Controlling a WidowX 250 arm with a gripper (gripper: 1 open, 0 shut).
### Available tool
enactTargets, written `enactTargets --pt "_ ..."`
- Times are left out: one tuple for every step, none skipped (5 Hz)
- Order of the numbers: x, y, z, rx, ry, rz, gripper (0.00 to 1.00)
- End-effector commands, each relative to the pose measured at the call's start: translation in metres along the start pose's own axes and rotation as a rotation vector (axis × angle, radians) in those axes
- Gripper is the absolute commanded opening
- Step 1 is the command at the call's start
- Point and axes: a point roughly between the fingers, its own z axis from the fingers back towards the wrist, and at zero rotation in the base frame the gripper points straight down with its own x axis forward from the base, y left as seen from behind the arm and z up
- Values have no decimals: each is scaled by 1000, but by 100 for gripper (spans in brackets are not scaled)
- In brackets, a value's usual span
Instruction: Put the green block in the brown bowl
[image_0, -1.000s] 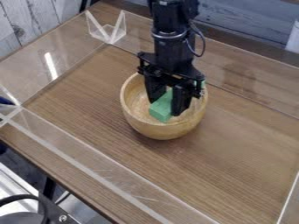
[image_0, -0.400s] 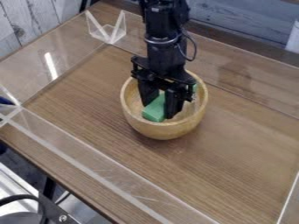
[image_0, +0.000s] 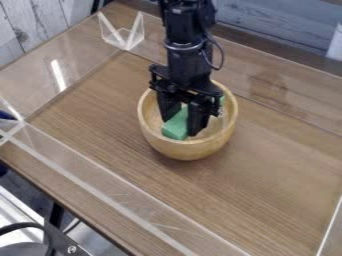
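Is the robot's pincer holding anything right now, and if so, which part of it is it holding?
Yes: the pincer is shut on the green block, gripping its middle, down inside the brown bowl.

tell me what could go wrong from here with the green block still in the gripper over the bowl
1. The gripper is shut on the green block, low inside the brown bowl. The block looks tilted, so on release it might land leaning on the wall rather than flat.
2. The fingers reach down close to the bowl's rim; lifting out off-centre could catch the rim and drag or tip the bowl.
3. If the jaws open only slightly, the block might cling and ride back up.
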Motion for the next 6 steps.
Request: enactTargets --pt "6 3 17 7 -54 6 0" --pt "6 4 21 4 -58 8 0" --pt "6 5 24 3 -60 11 0" --pt "7 7 25 2 -61 14 0" --pt "8 8 24 3 -58 17 0" --pt "9 10 23 4 -53 20 0"
